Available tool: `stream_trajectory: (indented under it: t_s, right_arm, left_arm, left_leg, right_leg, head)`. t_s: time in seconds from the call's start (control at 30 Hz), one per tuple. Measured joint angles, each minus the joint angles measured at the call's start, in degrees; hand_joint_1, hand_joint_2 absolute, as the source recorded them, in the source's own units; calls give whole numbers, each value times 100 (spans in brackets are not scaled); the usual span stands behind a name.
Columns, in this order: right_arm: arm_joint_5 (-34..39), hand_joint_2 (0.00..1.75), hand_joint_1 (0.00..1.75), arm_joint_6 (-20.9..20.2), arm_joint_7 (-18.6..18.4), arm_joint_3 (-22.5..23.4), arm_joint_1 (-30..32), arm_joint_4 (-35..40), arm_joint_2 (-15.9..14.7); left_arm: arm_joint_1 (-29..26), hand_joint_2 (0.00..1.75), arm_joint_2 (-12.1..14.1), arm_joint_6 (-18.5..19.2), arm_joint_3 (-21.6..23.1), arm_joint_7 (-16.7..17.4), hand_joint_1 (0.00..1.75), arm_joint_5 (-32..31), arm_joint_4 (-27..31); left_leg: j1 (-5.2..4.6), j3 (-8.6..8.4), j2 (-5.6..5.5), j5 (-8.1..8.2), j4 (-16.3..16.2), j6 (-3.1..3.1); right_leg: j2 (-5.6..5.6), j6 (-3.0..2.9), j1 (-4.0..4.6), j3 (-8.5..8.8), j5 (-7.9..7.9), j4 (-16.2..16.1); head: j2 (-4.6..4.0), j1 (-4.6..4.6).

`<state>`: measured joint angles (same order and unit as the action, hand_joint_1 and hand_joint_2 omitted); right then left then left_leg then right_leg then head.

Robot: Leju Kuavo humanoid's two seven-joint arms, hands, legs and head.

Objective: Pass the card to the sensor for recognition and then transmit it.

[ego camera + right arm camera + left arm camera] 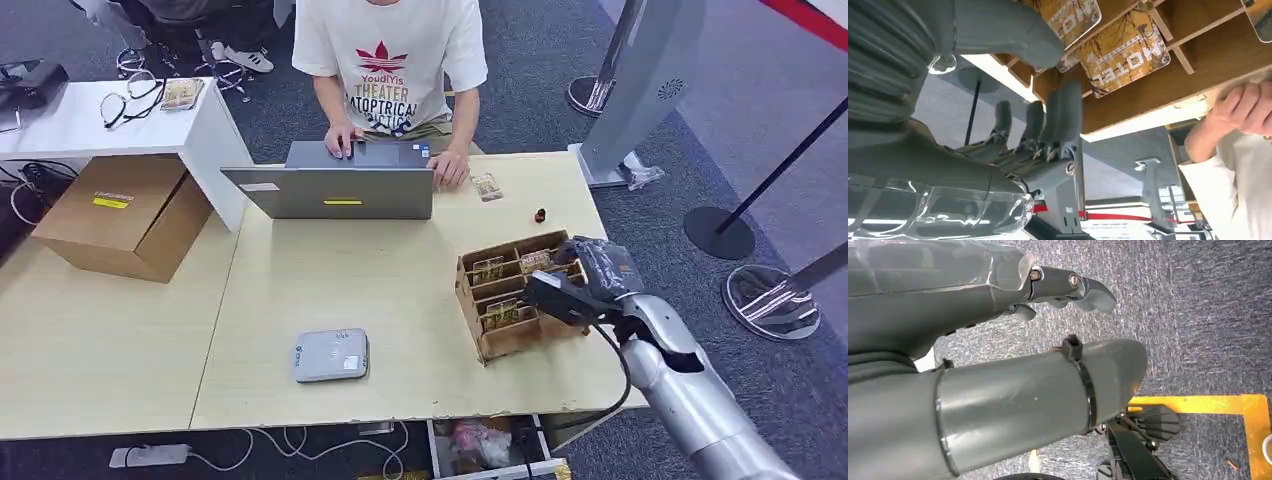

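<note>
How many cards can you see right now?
6, maybe more hidden behind the right hand. Four stand in the wooden rack. One lies by the laptop, one on the white table.

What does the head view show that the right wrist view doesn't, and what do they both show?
Head view alone: the grey card reader, the laptop and a loose card on the table. Right wrist view alone: the word HOTEL printed on a card. Both: the wooden card rack, its cards, the right robot hand at the rack, and the person.
</note>
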<state>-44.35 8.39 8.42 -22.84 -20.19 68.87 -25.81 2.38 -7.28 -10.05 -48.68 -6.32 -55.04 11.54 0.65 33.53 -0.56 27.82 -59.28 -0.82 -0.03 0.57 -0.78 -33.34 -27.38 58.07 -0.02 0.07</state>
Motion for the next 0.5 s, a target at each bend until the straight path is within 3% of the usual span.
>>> stream_trajectory:
  t_s: [0.3, 0.37, 0.4, 0.47, 0.5]
  right_arm:
    - [-2, 175, 82, -2, 0, 37, 49, 0, 0]
    - [-2, 175, 101, -18, 0, 37, 49, -2, 0]
    - [-2, 175, 96, -17, 0, 37, 49, -2, 0]
    - [-2, 175, 106, -24, 0, 37, 49, -4, 0]
    - [-2, 175, 103, -26, 0, 37, 48, -7, 0]
  left_arm:
    - [-1, 0, 0, 0, 0, 0, 0, -7, 0]
    - [0, 0, 0, -2, 0, 0, 0, -7, 0]
    - [0, 0, 0, -2, 0, 0, 0, -7, 0]
    - [0, 0, 0, 0, 0, 0, 0, -7, 0]
    - [0, 0, 0, -2, 0, 0, 0, -7, 0]
  left_leg:
    - [0, 0, 0, 0, 0, 0]
    - [0, 0, 0, 0, 0, 0]
    - [0, 0, 0, 0, 0, 0]
    - [0, 1, 0, 0, 0, 0]
    - [0, 1, 0, 0, 0, 0]
  right_leg:
    - [0, 0, 0, 0, 0, 0]
    - [0, 0, 0, 0, 0, 0]
    - [0, 0, 0, 0, 0, 0]
    - [0, 0, 0, 0, 0, 0]
    - [0, 0, 0, 0, 0, 0]
  head:
    - [0, 0]
    - [0, 0]
    - [0, 0]
    - [0, 0]
    - [0, 0]
